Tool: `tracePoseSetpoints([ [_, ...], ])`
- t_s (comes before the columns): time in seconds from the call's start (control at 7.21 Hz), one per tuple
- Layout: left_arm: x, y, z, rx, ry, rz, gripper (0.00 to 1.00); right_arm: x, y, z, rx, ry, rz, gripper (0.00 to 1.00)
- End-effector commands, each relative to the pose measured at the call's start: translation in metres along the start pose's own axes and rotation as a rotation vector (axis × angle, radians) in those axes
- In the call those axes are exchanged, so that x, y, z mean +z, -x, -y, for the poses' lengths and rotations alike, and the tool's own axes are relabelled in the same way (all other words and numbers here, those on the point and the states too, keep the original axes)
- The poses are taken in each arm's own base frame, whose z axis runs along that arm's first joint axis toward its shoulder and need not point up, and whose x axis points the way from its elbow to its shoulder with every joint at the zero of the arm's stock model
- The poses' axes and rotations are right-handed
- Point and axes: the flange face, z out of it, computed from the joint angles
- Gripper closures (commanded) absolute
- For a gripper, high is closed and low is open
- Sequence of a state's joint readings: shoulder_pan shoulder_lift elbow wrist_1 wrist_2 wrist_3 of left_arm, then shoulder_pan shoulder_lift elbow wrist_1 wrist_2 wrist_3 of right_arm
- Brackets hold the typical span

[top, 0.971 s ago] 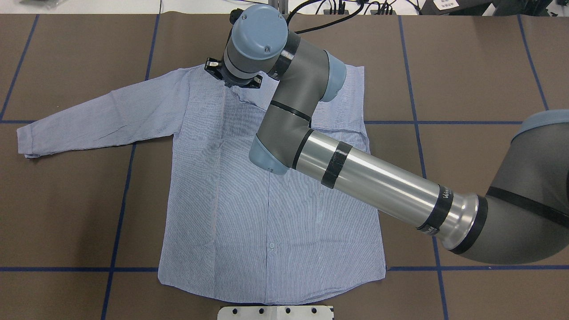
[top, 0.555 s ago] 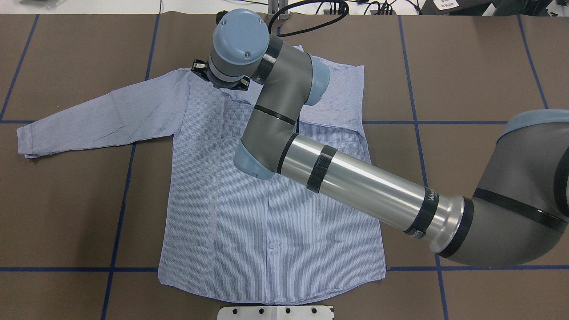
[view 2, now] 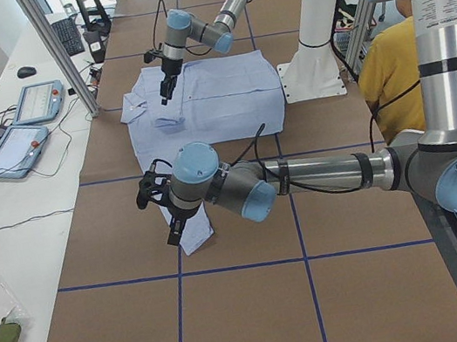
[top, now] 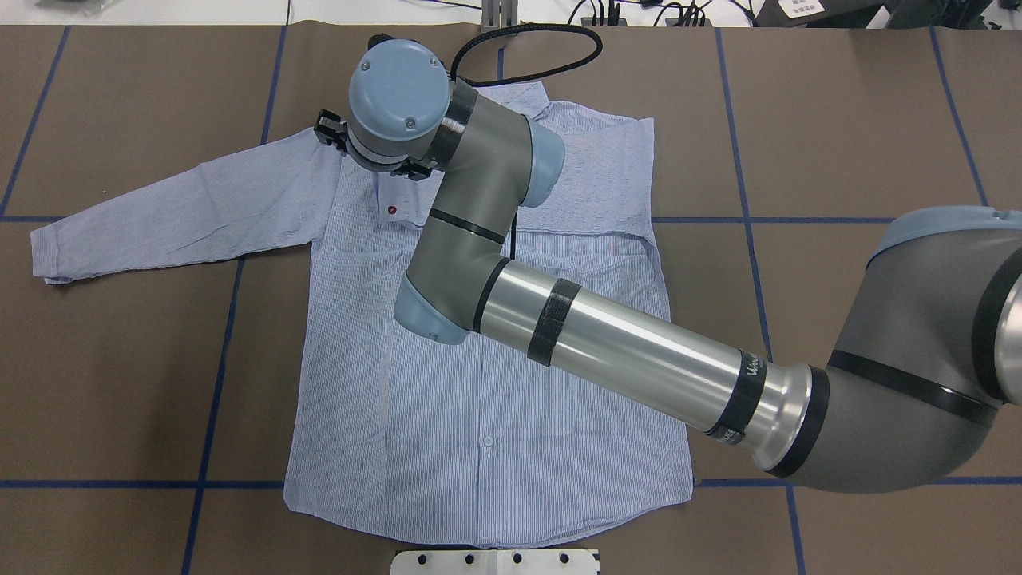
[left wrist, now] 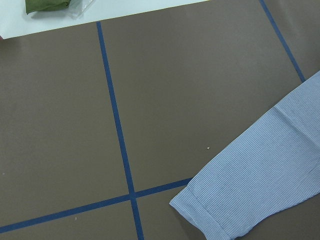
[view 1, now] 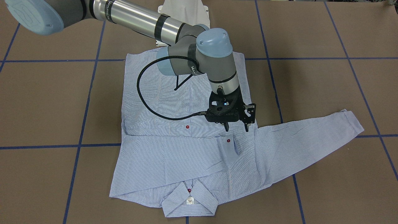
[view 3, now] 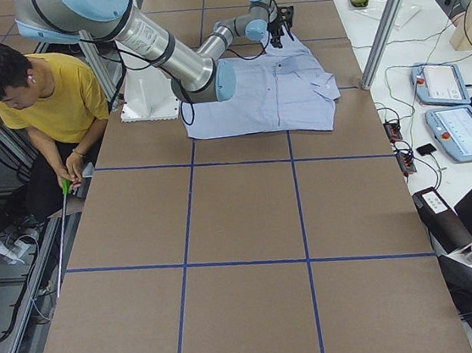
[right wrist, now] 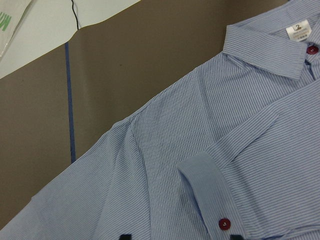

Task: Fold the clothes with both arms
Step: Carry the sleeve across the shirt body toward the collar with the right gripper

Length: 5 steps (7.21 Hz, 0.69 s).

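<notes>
The striped shirt [top: 479, 383] lies flat, front up, on the brown table, collar [view 1: 189, 202] at the far side from the robot. One sleeve is folded across the chest, its cuff [view 1: 230, 152] showing a red button. The other sleeve [top: 176, 208] lies stretched out sideways. My right gripper [view 1: 237, 126] hovers open and empty well above the shirt beside the folded cuff, which also fills the right wrist view [right wrist: 205, 185]. My left gripper [view 2: 168, 213] shows only in the exterior left view, over the outstretched sleeve's cuff [left wrist: 240, 200]; it is open.
The white pedestal [top: 495, 561] stands at the table's near edge. A person in yellow [view 3: 48, 96] crouches beside the robot. A white side table with teach pendants [view 2: 26, 127] and a green pouch [left wrist: 50, 5] runs along the far edge. Blue tape lines cross the table.
My right wrist has swung left in the overhead view, from over the collar area to the shoulder of the outstretched sleeve, letting go of the folded cuff, which now lies on the shirt with its red button showing. The rest of the shirt has not moved.
</notes>
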<state>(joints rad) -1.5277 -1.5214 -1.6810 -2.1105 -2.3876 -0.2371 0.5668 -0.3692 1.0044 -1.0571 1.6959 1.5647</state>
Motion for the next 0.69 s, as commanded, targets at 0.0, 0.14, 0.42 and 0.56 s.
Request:
tracePoseSetpoints([
  [0.0, 0.018, -0.015, -0.003, -0.003, -0.044, -0.025, 0.01, -0.003, 0.003, 0.001, 0.113, -0.005, 0.0, 0.01],
  [0.14, 0.029, -0.003, -0.007, -0.053, -0.027, -0.01, 0.01, -0.006, -0.005, 0.019, 0.137, -0.024, -0.002, 0.01],
  [0.42, 0.067, 0.028, 0.002, -0.109, 0.032, 0.002, 0.01, -0.04, -0.065, 0.046, 0.151, -0.052, -0.012, 0.01],
  [0.56, 0.093, 0.022, 0.019, -0.194, 0.06, -0.004, 0.02, -0.05, -0.092, 0.049, 0.15, -0.058, -0.005, 0.01],
])
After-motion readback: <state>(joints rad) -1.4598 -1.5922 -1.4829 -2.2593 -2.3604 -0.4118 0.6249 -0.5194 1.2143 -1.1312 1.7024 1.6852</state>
